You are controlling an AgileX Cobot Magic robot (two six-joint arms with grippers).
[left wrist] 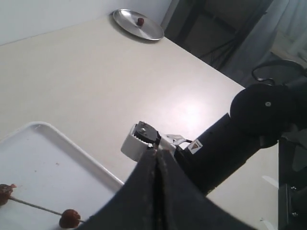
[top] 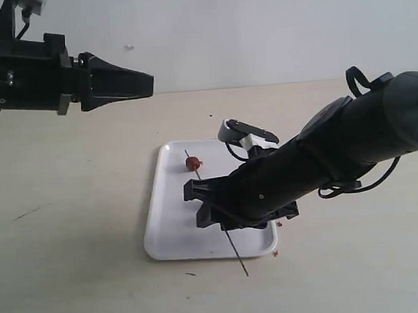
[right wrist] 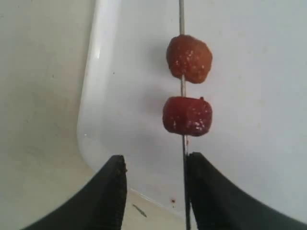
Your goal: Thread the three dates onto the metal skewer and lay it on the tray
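The white tray lies mid-table with the thin metal skewer across it, one end sticking out past the front rim. One date shows near the skewer's far end; my right arm hides the rest. In the right wrist view two dates sit threaded on the skewer over the tray. My right gripper is open just above the tray, the rod running along one finger's inner face. My left gripper hangs shut and empty, high at the left.
A round metal plate with a single date on it sits at the far table edge in the left wrist view. Small brown crumbs lie by the tray's front right corner. The right arm's white wrist camera stands over the tray.
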